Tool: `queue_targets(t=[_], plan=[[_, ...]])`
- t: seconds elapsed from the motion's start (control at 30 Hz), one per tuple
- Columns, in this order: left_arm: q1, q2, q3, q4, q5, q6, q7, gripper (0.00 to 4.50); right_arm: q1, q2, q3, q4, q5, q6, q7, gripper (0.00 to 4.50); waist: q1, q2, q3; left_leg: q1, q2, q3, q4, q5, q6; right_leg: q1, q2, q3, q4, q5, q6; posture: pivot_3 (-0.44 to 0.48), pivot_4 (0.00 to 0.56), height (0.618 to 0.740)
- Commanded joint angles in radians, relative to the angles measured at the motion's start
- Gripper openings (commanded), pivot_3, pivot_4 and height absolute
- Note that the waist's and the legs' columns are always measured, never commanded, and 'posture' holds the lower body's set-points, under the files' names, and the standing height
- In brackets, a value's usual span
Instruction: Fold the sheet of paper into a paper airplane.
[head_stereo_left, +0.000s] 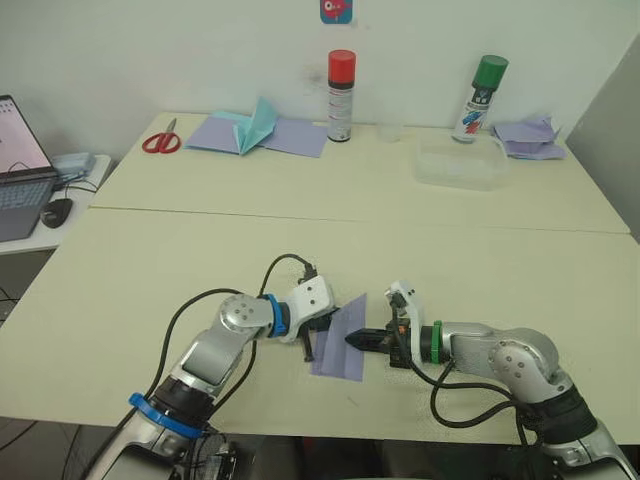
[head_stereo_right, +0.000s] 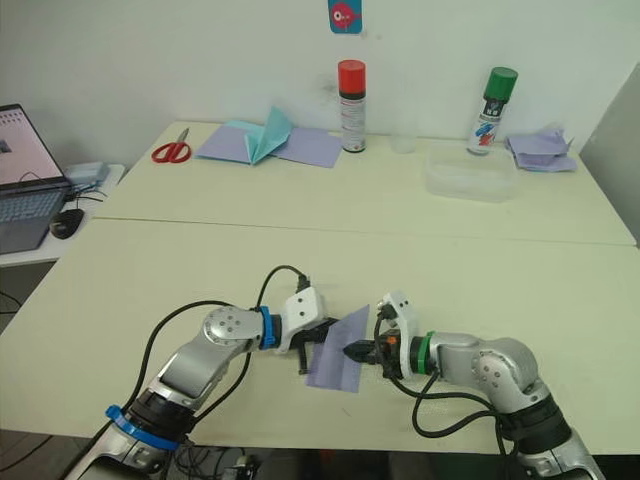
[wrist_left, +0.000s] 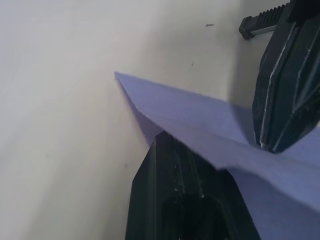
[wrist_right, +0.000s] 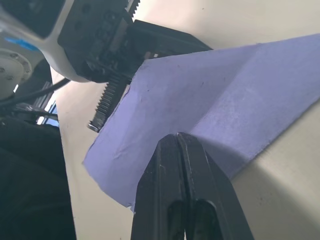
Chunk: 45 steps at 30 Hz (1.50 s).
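I'm working the thin lavender-purple sheet of paper (head_stereo_left: 340, 338) near the front edge of the cream table (head_stereo_left: 200, 260), one flap lying flat, the other standing up along a crease. My right gripper (head_stereo_left: 352, 340) is pressing its clenched black fingers against the raised flap. My left gripper (head_stereo_left: 312, 342) is sitting just behind the sheet, one finger under the paper edge; can't tell its state. Far back are lying red scissors (head_stereo_left: 160, 141), a teal folded paper plane (head_stereo_left: 256, 124) on purple sheets, two spray cans (head_stereo_left: 341, 95), a clear plastic tray (head_stereo_left: 460, 163) and crumpled lavender paper (head_stereo_left: 528, 138). A laptop (head_stereo_left: 22, 170) is sitting off left.
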Motion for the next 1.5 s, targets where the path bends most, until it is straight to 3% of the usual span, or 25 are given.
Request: queue_targets(t=[0.03, 0.2, 0.4, 0.53, 0.77, 0.93, 1.07, 1.17, 1.3, 1.5], plan=[[0.023, 0.052, 0.061, 0.007, -0.036, 0.085, -0.013, 0.0, 0.008, 0.0, 0.013, 0.041, -0.09, -0.025, 0.013, 0.01, -0.001, 0.0, 0.0, 0.0, 0.0, 0.0, 0.0, 0.0, 0.0, 0.0, 0.0, 0.0, 0.0, 0.0, 0.0, 0.0, 0.15, 0.74], [-0.017, 0.084, 0.152, -0.078, -0.166, 0.176, -0.056, 0.0, 0.006, 0.006, 0.017, 0.054, -0.144, -0.037, 0.041, 0.01, -0.001, -0.004, 0.003, 0.0, 0.0, 0.0, 0.001, 0.001, 0.001, 0.0, 0.0, 0.0, 0.001, 0.0, 0.0, 0.0, 0.15, 0.74], [-0.091, 0.053, 0.136, -0.168, -0.236, 0.238, -0.069, 0.0, 0.001, 0.014, 0.01, 0.066, -0.188, -0.04, 0.065, 0.01, 0.008, -0.007, 0.005, -0.001, -0.001, 0.0, 0.002, 0.001, 0.001, 0.0, -0.001, 0.0, 0.0, 0.0, 0.0, 0.0, 0.15, 0.74], [-0.1, 0.032, 0.057, -0.19, -0.194, 0.234, -0.067, 0.0, -0.002, 0.021, 0.004, 0.069, -0.208, -0.039, 0.072, 0.01, 0.012, -0.007, 0.005, -0.001, -0.001, 0.001, 0.002, 0.001, 0.001, 0.0, -0.001, 0.001, 0.0, 0.001, 0.0, 0.0, 0.15, 0.74], [-0.059, 0.119, -0.098, -0.063, 0.01, 0.065, -0.074, 0.0, 0.016, -0.01, -0.009, 0.009, -0.221, -0.063, 0.117, 0.01, 0.015, -0.007, 0.005, -0.001, -0.001, 0.0, 0.002, 0.001, 0.001, -0.001, -0.001, 0.001, 0.001, 0.001, -0.001, 0.0, 0.15, 0.74], [-0.045, 0.11, -0.107, -0.001, 0.035, 0.012, -0.072, 0.0, 0.033, -0.105, 0.044, -0.071, -0.321, -0.304, 0.317, 0.01, 0.02, -0.005, 0.006, -0.002, -0.003, 0.001, 0.002, 0.001, 0.001, -0.001, -0.002, 0.0, 0.0, 0.001, -0.001, 0.0, 0.15, 0.74], [-0.031, 0.101, -0.108, 0.015, 0.034, -0.005, -0.078, 0.0, 0.077, -0.175, 0.098, -0.026, -0.461, -0.521, 0.437, 0.01, 0.02, -0.004, 0.007, -0.002, -0.002, 0.0, 0.001, 0.001, 0.001, -0.001, -0.001, 0.0, 0.0, 0.0, 0.0, 0.0, 0.15, 0.74], [-0.027, 0.094, -0.102, 0.022, 0.032, -0.008, -0.081, 0.0, 0.094, -0.171, 0.139, 0.049, -0.584, -0.6, 0.406, 0.01, 0.019, -0.004, 0.007, -0.002, -0.002, 0.0, 0.001, 0.001, 0.001, -0.001, -0.001, 0.0, 0.001, 0.0, 0.0, 0.0, 0.15, 0.74], [-0.026, 0.101, -0.111, 0.042, 0.058, -0.027, -0.088, 0.0, 0.084, -0.055, 0.068, 0.108, -0.557, -0.532, 0.312, 0.01, 0.015, -0.006, 0.005, 0.001, -0.001, 0.0, 0.002, 0.001, 0.001, 0.001, -0.001, 0.0, 0.002, 0.0, 0.0, 0.0, 0.15, 0.74], [-0.038, 0.115, -0.145, 0.087, 0.122, -0.073, -0.105, 0.0, 0.022, 0.072, -0.047, 0.214, -0.554, -0.44, 0.169, 0.01, 0.015, -0.005, 0.005, 0.018, -0.001, 0.001, 0.001, 0.002, 0.001, 0.011, -0.003, 0.001, 0.002, -0.003, -0.007, 0.0, 0.15, 0.74]])
